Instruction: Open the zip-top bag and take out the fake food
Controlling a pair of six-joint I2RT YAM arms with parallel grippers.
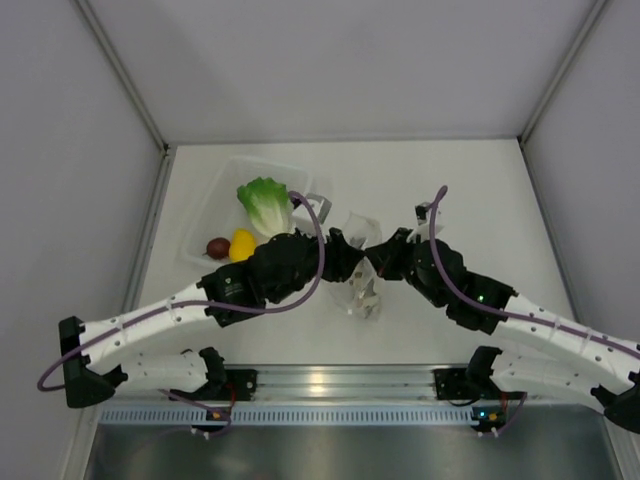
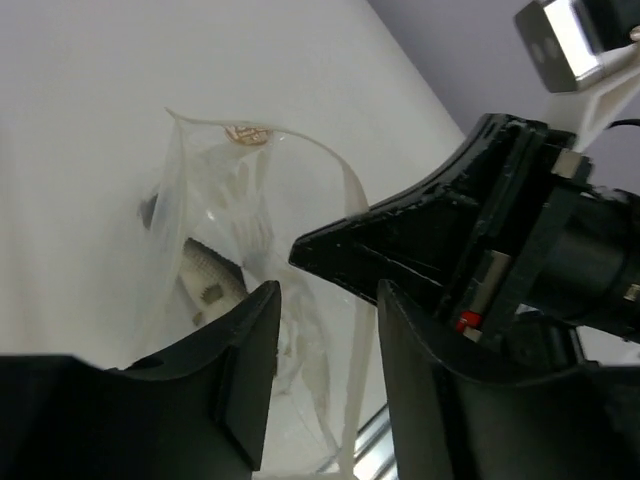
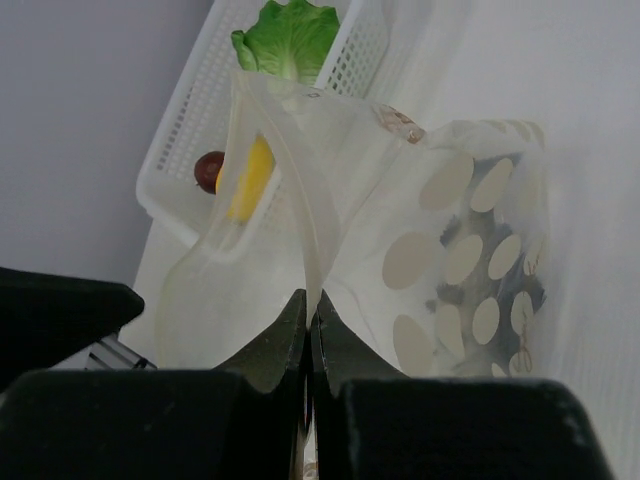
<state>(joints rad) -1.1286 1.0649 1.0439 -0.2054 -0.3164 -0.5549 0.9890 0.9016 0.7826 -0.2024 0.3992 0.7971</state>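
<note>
Right pincer (image 3: 310, 305) grips zip-top bag (image 3: 470, 250) (left pincer (image 2: 328, 300) parted).

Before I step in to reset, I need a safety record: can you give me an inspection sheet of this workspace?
Surface: white table.
Job's things: zip-top bag mid-table, mouth open, whitish-brown piece inside; lettuce, dark red fruit and yellow piece in the tray.
Clutter: nothing seen.
Grippers: right gripper, jaws shut on the bag's rim; left gripper, jaws apart, rim between them.
Cables: purple cables loop off both arms.
Surroundings: plain walls; metal rail at the near edge.
</note>
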